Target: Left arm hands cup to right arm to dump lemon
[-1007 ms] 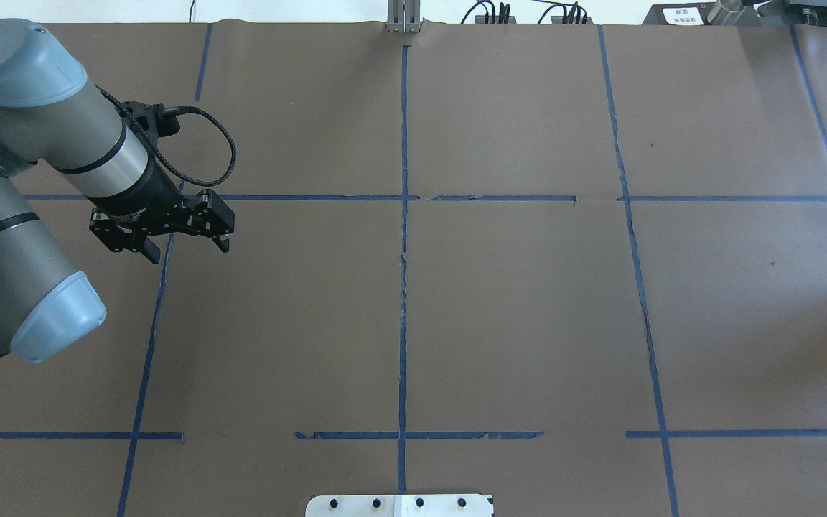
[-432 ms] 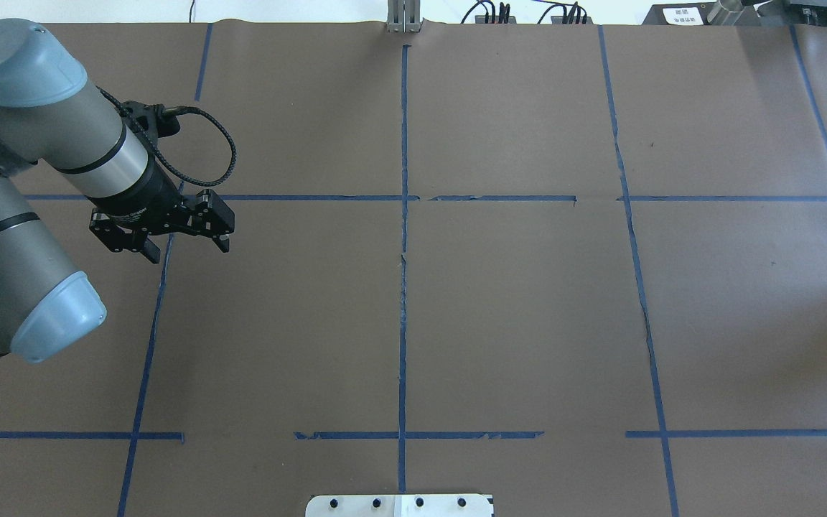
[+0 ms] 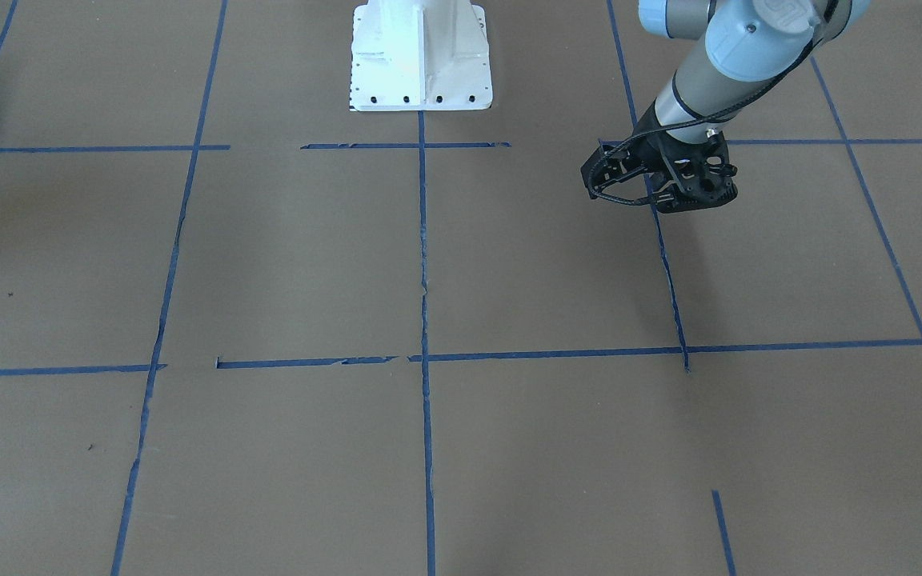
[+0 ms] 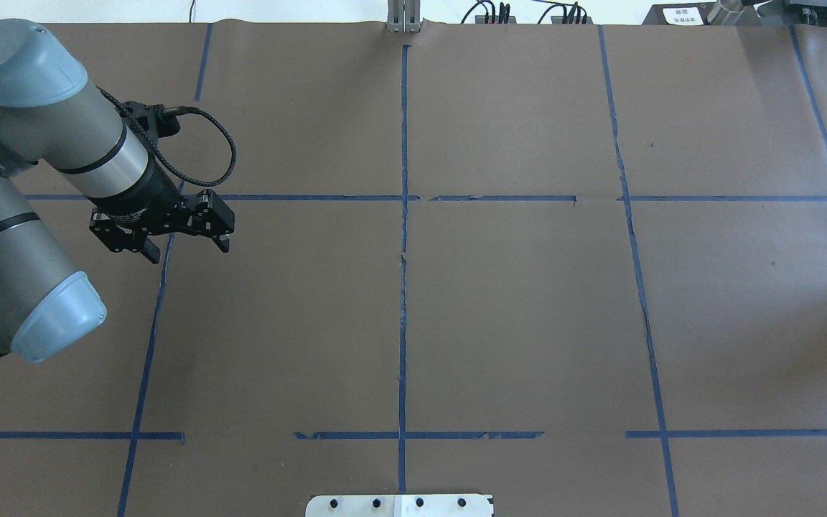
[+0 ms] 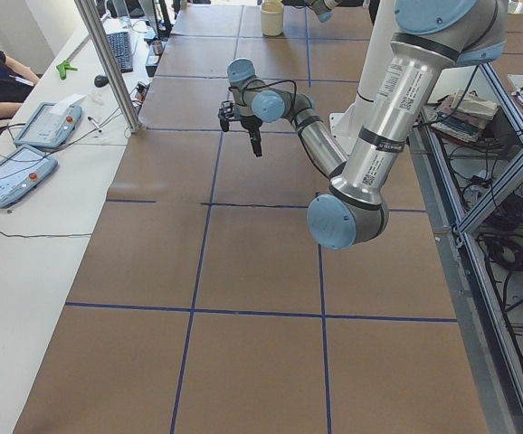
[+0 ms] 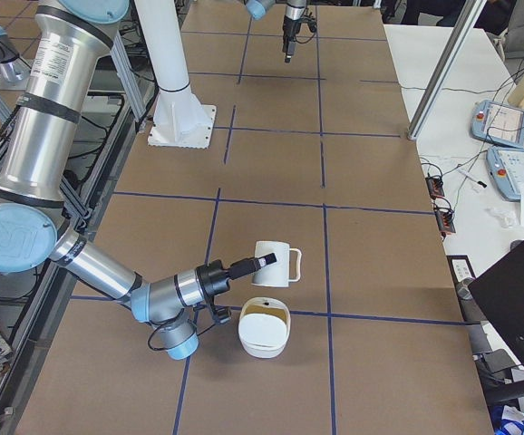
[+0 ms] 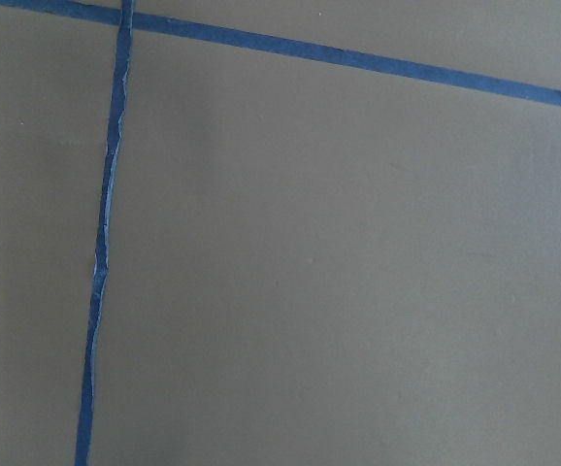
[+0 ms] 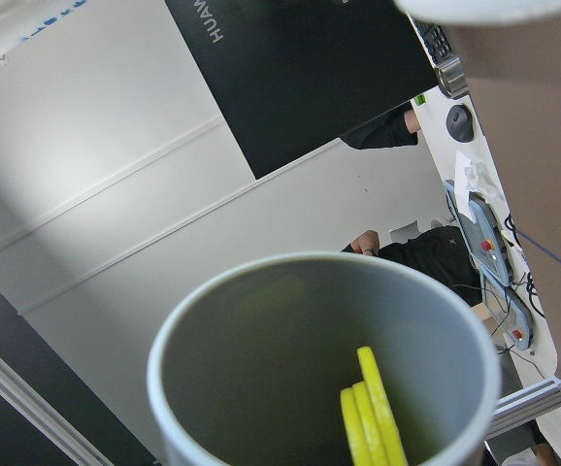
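Exterior right view gives you the most: the cup [image 6: 276, 263] sits at the tip of the right arm [image 6: 99, 265], on the robot's right end of the surface [image 4: 514, 301], with its handle turned away from the right end effector [image 6: 262, 263]. The fingers meet the mug's side. From this view alone you cannot tell whether they are clamped on it, or whether the mug is lifted clear of the surface. A white bowl [image 6: 262, 346] lies just beside the mug, on the near side. The right wrist view looks into the grey inside of the mug, where the lemon [image 8: 366, 413] rests against the inner wall, so nothing has been tipped out yet. The left arm [image 4: 97, 158] is well apart from all this. Its left end effector [image 4: 189, 251] hovers over a blue tape line, fingers spread wide with nothing between them, and its wrist camera shows only bare brown paper and tape. To my eye the hand-over is done and the dump is the step in hand. For the next move, confirm the grip first. Then roll the right wrist so the mug's mouth turns downward, probably over the white bowl, and hold the tilt until the lemon slides out. Watch that the mug does not slip in the fingers as it tips.
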`<state>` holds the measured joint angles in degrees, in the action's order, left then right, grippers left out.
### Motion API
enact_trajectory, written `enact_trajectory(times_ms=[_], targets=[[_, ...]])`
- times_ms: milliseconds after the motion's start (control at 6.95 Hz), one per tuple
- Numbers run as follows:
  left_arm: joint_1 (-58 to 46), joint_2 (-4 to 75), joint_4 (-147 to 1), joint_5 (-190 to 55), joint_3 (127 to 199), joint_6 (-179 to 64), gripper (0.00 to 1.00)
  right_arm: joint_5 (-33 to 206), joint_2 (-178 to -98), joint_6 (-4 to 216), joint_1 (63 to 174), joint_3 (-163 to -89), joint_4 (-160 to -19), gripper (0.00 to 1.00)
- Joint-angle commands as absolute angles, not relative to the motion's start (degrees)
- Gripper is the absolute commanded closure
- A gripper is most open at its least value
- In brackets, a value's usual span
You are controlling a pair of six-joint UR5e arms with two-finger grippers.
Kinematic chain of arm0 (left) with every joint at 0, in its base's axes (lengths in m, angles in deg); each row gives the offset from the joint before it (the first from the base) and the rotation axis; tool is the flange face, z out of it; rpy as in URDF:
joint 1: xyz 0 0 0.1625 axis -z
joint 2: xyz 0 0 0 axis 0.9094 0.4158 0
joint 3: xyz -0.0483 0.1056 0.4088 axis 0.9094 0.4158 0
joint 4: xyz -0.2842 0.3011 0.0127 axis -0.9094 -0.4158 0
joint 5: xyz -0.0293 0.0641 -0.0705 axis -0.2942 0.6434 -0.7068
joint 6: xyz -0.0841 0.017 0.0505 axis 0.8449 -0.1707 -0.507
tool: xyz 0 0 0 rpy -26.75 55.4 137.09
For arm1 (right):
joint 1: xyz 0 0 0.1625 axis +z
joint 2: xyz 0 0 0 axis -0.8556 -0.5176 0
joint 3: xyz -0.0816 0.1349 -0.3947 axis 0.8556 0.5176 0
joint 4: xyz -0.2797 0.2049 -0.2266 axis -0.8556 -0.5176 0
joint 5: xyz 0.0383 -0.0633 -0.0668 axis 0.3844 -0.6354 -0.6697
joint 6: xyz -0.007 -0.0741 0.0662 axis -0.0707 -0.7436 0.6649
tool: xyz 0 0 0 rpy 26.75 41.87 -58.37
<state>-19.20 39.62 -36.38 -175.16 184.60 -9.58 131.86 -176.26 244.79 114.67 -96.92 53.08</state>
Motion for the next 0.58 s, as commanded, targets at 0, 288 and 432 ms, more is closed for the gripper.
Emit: enact_trajectory(times_ms=[0,288,432], targets=[[-19.2,39.7,-36.4,-175.2,184.7,-9.6,0.00,130.8,-176.3,250.3,114.7,-96.8,53.9,0.65],[-19.2,39.8,-36.4,-175.2,184.8,-9.6,0.00,129.7,-176.3,252.0,114.6,-96.4,56.1,0.65],[-19.2,39.8,-36.4,-175.2,184.8,-9.6,0.00,129.4,-176.2,252.7,114.6,-96.0,56.6,0.65]])
